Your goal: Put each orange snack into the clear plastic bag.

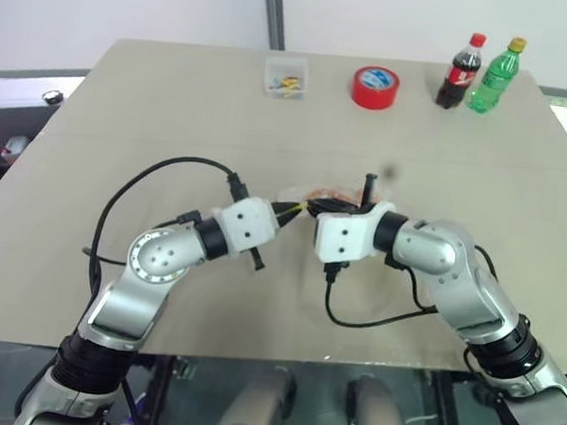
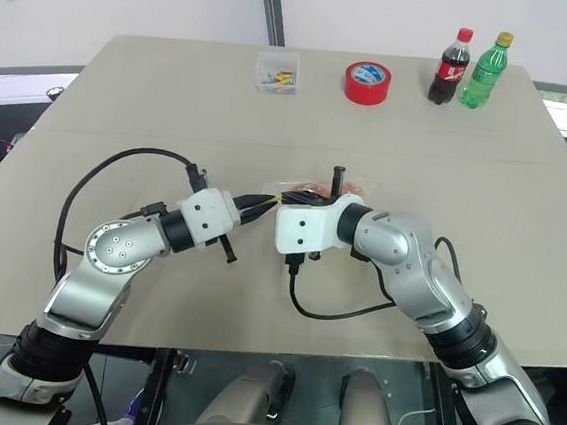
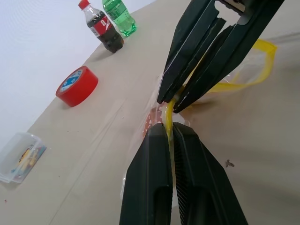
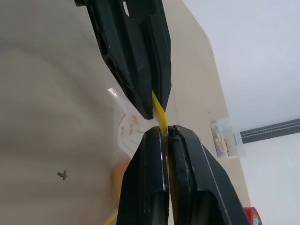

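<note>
Looking down over both arms, I have the two grippers meeting nose to nose at the middle of the table [image 1: 88,154], and both are clamped on the yellow seal strip [image 3: 167,123] of the clear plastic bag [image 3: 140,140]. The left gripper [image 3: 170,130] has its fingers pressed together on the strip, and the right gripper [image 4: 166,132] is pinched shut on the same strip just beside it, so the two pinch points almost touch. That closeness is what my next move depends on: the strip's long axis runs on past the grippers toward one o'clock, curving away in a yellow loop in the left wrist view, while the bag's body hangs and lies just beyond the fingertips, toward twelve o'clock from the hands. Orange-brown shows through the film there, which I take to be the orange snacks [image 2: 311,186] already inside, though I cannot count them. If so, I judge the filling done and the mouth ready to be pressed or drawn closed, with the right hand better placed to slide along the strip. Far off at twelve o'clock stand the red tape roll [image 1: 375,87], the small clear box [image 1: 286,76], the cola bottle [image 1: 462,72] and the green bottle [image 1: 497,76], well apart from the work.
</note>
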Tool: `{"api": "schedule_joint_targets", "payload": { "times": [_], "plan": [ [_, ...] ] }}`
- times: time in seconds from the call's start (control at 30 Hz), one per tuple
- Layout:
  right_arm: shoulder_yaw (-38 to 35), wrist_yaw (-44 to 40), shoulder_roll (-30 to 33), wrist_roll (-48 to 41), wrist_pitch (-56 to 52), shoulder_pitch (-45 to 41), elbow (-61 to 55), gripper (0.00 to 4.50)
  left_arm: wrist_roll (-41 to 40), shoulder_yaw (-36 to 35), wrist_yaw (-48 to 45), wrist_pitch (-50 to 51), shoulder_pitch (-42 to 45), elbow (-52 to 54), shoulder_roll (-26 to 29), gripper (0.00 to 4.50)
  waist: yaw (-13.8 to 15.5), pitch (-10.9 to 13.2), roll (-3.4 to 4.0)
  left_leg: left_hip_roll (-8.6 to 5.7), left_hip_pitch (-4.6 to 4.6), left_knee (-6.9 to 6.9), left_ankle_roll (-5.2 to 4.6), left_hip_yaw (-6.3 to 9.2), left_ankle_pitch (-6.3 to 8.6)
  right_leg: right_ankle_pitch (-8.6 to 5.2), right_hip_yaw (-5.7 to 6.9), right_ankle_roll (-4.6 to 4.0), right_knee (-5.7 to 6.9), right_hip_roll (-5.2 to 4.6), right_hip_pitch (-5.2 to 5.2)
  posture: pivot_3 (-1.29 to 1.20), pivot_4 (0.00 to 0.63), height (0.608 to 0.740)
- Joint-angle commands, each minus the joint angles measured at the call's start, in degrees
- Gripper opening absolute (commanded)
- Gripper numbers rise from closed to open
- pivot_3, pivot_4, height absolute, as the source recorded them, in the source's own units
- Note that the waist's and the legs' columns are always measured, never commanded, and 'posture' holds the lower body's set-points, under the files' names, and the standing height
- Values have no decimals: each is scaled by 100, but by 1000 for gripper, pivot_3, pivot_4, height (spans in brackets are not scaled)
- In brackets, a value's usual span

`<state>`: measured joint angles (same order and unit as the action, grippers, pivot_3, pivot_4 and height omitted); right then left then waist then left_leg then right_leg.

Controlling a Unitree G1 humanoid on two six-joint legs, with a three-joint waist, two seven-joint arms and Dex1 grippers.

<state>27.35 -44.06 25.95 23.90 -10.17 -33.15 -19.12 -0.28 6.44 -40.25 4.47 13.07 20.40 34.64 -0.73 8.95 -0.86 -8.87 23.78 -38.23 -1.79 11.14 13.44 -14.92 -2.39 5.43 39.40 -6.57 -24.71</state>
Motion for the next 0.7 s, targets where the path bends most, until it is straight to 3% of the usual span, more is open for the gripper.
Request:
{"api": "schedule_joint_targets", "payload": {
  "times": [0.03,0.07,0.23,0.4,0.47,0.7],
  "plan": [
    [-133,-90,-43,-126,-119,24,-83,16,-29,-64,11,-214,10,112,-3,0,-1,0,0,0,0,0,0,0,0,0,0,0,0,0,0,0,150,710],
    [-144,-139,-48,-173,-158,29,-114,16,-25,-60,12,-219,8,109,-7,0,-1,0,0,0,0,0,0,0,0,0,0,0,0,0,0,0,150,710],
    [-133,35,-86,-25,-106,62,-151,1767,-19,-52,7,-230,7,80,2,0,0,0,0,0,0,0,0,0,0,0,0,0,0,0,0,0,150,710],
    [-130,20,-138,-44,-184,100,-146,1767,13,-49,18,-266,26,66,9,0,0,0,0,0,0,0,0,0,0,0,0,0,0,0,-1,0,150,710],
    [-137,19,-143,-29,-200,107,-165,1264,18,-55,18,-272,17,71,16,0,0,0,0,0,0,0,0,0,0,0,0,0,0,0,-1,0,150,710],
    [-161,7,-168,16,-245,137,-246,1264,26,-52,17,-248,9,90,21,0,0,0,0,0,0,1,0,0,0,0,0,0,0,1,-1,0,150,710]
  ]
}}
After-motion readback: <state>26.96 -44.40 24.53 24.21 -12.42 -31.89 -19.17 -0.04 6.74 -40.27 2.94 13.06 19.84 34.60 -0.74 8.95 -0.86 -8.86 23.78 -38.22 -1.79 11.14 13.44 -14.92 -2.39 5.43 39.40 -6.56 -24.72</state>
